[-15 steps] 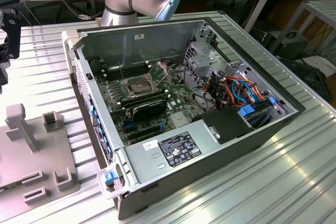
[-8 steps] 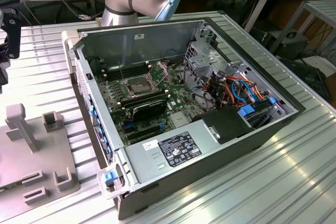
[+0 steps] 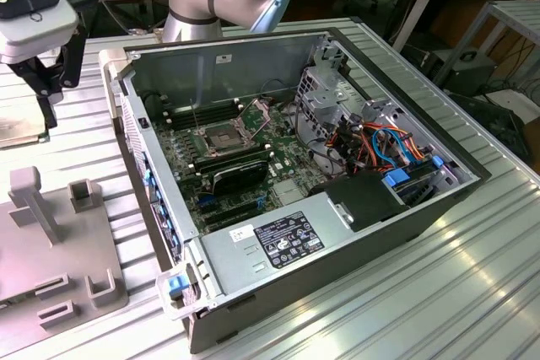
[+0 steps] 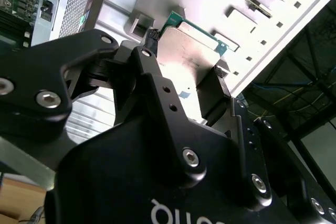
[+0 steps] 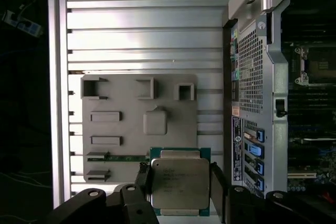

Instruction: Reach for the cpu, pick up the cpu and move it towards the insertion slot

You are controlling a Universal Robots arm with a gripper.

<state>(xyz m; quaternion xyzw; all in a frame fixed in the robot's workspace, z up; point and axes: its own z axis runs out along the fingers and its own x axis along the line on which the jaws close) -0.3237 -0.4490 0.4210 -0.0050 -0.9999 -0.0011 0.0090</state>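
The gripper [image 5: 180, 184] is clamping the cpu [image 5: 180, 182] between its fingers [image 5: 144, 178] at the bottom centre of the first wrist view, above the grey fixture plate [image 5: 126, 124]; in the exterior view the insertion slot [image 3: 221, 138] is sitting centre-left inside the computer case [image 3: 354, 233].

The gripper [image 5: 181, 182] hangs above the grey fixture plate [image 5: 139, 124], beside the computer case [image 5: 257, 93], black fingers [image 5: 143, 178] closed on two opposite edges of the cpu [image 5: 179, 183], lifted clear.
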